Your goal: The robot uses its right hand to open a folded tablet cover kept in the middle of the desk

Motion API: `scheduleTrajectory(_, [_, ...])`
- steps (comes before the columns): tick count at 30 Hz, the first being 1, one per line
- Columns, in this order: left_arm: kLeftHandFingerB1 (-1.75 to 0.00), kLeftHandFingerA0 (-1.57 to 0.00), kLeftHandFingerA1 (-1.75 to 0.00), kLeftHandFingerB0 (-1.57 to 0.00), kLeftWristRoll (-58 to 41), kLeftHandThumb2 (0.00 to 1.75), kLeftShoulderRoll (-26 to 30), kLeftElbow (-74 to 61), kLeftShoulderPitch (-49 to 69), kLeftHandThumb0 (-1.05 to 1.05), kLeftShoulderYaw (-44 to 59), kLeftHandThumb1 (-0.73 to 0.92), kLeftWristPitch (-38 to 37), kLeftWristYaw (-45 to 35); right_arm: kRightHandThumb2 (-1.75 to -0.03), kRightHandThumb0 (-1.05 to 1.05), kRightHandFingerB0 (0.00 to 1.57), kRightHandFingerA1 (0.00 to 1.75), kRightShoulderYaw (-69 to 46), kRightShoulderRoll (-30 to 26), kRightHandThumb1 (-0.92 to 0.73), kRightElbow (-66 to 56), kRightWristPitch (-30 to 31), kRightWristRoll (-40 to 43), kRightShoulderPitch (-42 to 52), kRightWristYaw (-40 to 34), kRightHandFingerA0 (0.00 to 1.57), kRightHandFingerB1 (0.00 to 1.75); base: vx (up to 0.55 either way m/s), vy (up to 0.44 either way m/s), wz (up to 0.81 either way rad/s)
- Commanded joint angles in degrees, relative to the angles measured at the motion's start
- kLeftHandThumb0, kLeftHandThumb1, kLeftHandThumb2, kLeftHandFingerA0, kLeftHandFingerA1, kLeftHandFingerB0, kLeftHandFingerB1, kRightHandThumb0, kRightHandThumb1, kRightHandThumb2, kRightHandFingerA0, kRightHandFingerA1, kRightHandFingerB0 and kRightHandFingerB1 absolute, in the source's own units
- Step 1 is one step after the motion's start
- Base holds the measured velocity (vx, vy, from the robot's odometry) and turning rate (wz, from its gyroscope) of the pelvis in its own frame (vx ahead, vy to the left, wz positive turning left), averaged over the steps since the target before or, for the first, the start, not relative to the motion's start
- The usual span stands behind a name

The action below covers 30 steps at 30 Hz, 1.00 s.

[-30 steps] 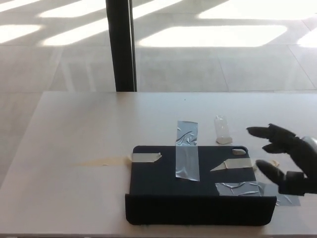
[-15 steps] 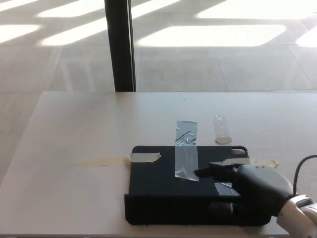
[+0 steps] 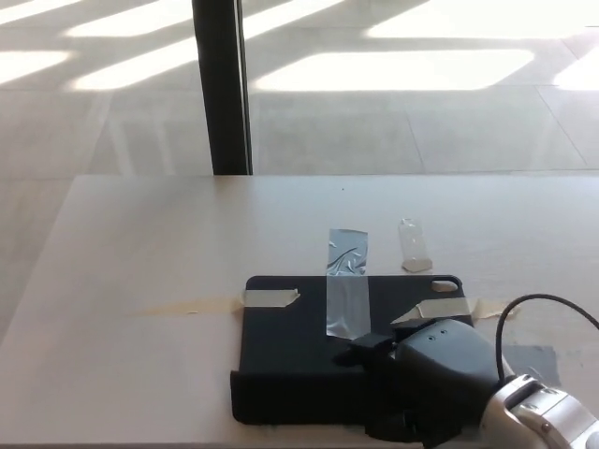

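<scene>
The dark folded tablet cover (image 3: 290, 355) lies flat in the near middle of the white desk (image 3: 140, 243), held down by strips of tape. My right hand (image 3: 435, 374) rests on its near right part, seen from the back. One finger (image 3: 367, 341) lies on top of the cover and the thumb (image 3: 391, 428) curls at the front edge, so the hand is closed on that near edge. The cover's right corner is hidden under the hand. My left hand does not show.
A silver tape strip (image 3: 346, 281) crosses the cover's far edge, with beige strips at its left (image 3: 270, 297) and right (image 3: 440, 311). A clear tape scrap (image 3: 414, 245) lies behind. A black pillar (image 3: 220, 84) stands beyond the desk. A black cable (image 3: 543, 304) loops over my right wrist.
My right hand came from open beside the cover's right edge onto the cover, then slid slightly toward the near edge and closed there. The camera has shifted a little.
</scene>
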Motion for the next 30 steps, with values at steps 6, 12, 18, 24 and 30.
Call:
scheduleTrajectory(6, [-0.62, -0.78, -0.79, -0.45, -0.5, 0.7, 3.7, 0.9, -0.6, -0.94, -1.4, 0.92, -0.5, -1.4, -0.72, -0.9, 0.36, 0.94, -1.3, -0.8, -0.92, 1.6, 3.7, -7.2, 15.7, -12.1, 0.61, 0.42, 0.0, 0.0, 0.0])
scheduleTrajectory(12, [-0.61, -0.76, -0.77, -0.46, -1.6, 0.68, 4.3, 1.0, -1.6, -0.93, -0.6, 0.92, 1.5, -0.9, -1.12, -0.87, 0.31, 0.66, -14.5, 6.5, -0.75, -0.2, 0.5, 13.5, 25.4, -8.5, 0.54, 0.51, 0.0, 0.0, 0.0])
scheduleTrajectory(18, [-0.61, -0.75, -0.76, -0.45, -1.4, 0.69, 4.4, 0.9, -1.2, -0.93, -0.8, 0.92, 0.5, -1.4, -0.73, -0.89, 0.36, 0.59, -27.0, 19.1, -0.92, -11.3, 10.7, 31.7, 38.6, -3.8, 0.68, 0.38, 0.0, 0.0, 0.0])
scheduleTrajectory(24, [-0.61, -0.76, -0.75, -0.46, -1.3, 0.69, 4.6, 1.0, -1.9, -0.92, -0.9, 0.92, 1.2, -1.1, -0.75, -0.86, 0.35, 0.58, -34.3, 27.1, -0.92, -22.6, 26.5, 46.6, 45.7, 3.9, 0.69, 0.41, 0.0, 0.0, 0.0])
scheduleTrajectory(30, [-0.65, -0.7, -0.77, -0.44, -1.0, 1.08, 4.9, 1.0, -2.6, -0.92, -1.2, 0.71, 1.4, -1.1, -1.12, -0.9, 0.36, 0.68, -45.3, 33.6, -0.73, -29.1, 50.7, 55.6, 43.1, 7.1, 0.79, 0.53, 0.0, 0.0, 0.0])
